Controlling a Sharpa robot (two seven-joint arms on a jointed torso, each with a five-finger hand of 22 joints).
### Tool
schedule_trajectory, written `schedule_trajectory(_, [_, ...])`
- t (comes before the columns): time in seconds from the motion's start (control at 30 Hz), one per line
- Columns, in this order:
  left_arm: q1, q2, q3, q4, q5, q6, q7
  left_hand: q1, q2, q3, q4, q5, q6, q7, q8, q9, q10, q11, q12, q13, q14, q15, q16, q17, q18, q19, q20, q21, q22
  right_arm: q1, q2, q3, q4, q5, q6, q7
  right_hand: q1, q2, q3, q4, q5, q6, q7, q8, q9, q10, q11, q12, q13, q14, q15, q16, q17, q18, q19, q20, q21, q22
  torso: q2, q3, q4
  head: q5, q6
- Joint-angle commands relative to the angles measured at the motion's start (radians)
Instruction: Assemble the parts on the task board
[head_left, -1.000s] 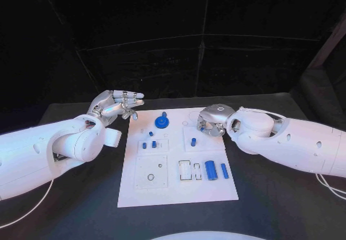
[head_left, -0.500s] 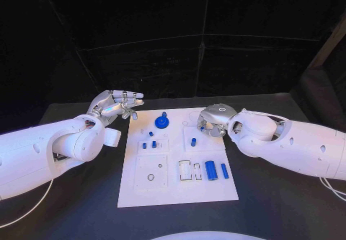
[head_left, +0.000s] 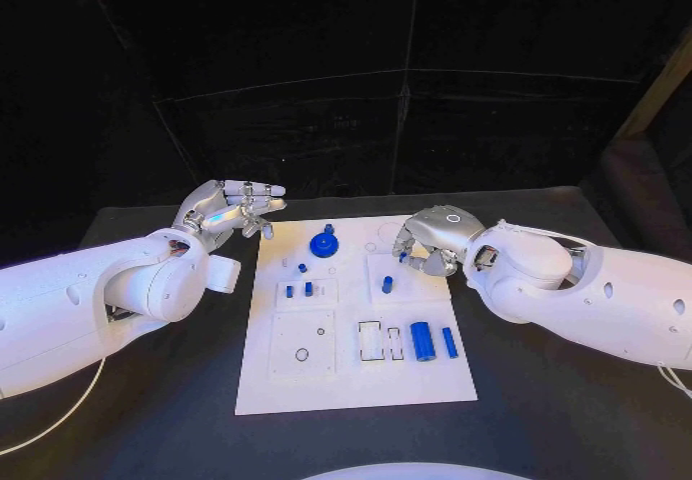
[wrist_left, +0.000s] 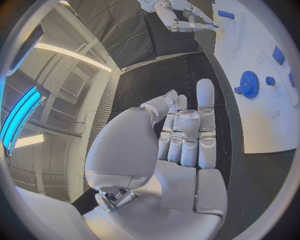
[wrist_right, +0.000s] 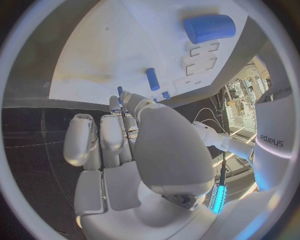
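The white task board (head_left: 353, 375) lies mid-table. At its far end a blue gear (head_left: 325, 243) stands, with small blue pegs (head_left: 297, 290) set nearer and another peg (head_left: 387, 284) to their right. A thick blue cylinder (head_left: 423, 340) and a thin blue bar (head_left: 449, 341) lie at the near right. My right hand (head_left: 428, 240) hovers over the board's far right corner, fingers curled; a small blue peg (wrist_right: 120, 90) shows at its fingertips. My left hand (head_left: 234, 208) hangs off the board's far left corner, holding nothing, fingers together (wrist_left: 187, 135).
Rectangular slots (head_left: 381, 340) and a small ring (head_left: 302, 354) mark the board's near half. Black table (head_left: 144, 420) surrounds the board on all sides. Both forearms flank the board's long edges.
My right forearm has drifted slightly to the right and the right hand has turned a little over the far right corner. The left hand has stayed put.
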Motion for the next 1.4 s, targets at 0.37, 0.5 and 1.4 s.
schedule_trajectory(0.37, [0.001, 0.01, 0.001, -0.017, 0.004, 0.017, 0.015, 0.005, 0.007, -0.006, 0.002, 0.006, 0.0, 0.003, 0.003, -0.001, -0.004, 0.0, 0.004, 0.001, -0.005, 0.0, -0.005, -0.001, 0.012, -0.01, 0.0, -0.004, -0.001, 0.002, 0.019, 0.004, 0.113, 0.142, -0.137, 0.068, -0.019, -0.003, 0.018, -0.019, 0.018, 0.003, 0.003, -0.011, -0.001, 0.011, 0.0, -0.013, -0.003, 0.031, -0.004, 0.0, -0.004, -0.017, 0.009, 0.003, 0.009, 0.008, 0.0, -0.0014, 0.0018, 0.039, 0.0])
schedule_trajectory(0.5, [0.001, 0.016, 0.001, -0.023, 0.004, 0.019, 0.015, 0.005, 0.008, -0.008, 0.002, 0.006, -0.001, 0.004, 0.003, -0.001, -0.006, 0.001, 0.005, 0.002, -0.006, 0.001, -0.006, -0.002, 0.012, -0.01, 0.0, -0.005, -0.002, 0.001, 0.052, 0.004, 0.115, 0.155, -0.129, 0.079, -0.02, -0.003, 0.02, -0.021, 0.02, 0.003, 0.004, -0.011, -0.001, 0.011, 0.001, -0.014, -0.003, 0.031, -0.004, 0.0, -0.005, -0.017, 0.009, 0.003, 0.009, 0.008, 0.0, -0.0015, 0.001, 0.054, -0.001])
schedule_trajectory(1.4, [0.003, 0.083, 0.001, -0.062, 0.004, 0.024, 0.012, 0.004, 0.008, -0.01, 0.002, 0.006, -0.002, 0.004, 0.002, -0.002, -0.008, 0.002, 0.006, 0.002, -0.008, 0.002, -0.007, -0.005, 0.011, -0.011, 0.0, -0.006, -0.002, -0.13, 0.238, -0.005, -0.009, 0.073, -0.007, 0.086, -0.028, -0.003, 0.024, -0.026, 0.018, -0.001, 0.006, -0.015, -0.003, 0.009, 0.003, -0.019, -0.004, 0.031, -0.002, 0.002, -0.006, -0.017, 0.01, 0.004, 0.011, 0.012, 0.001, -0.0016, 0.0002, 0.119, -0.04])
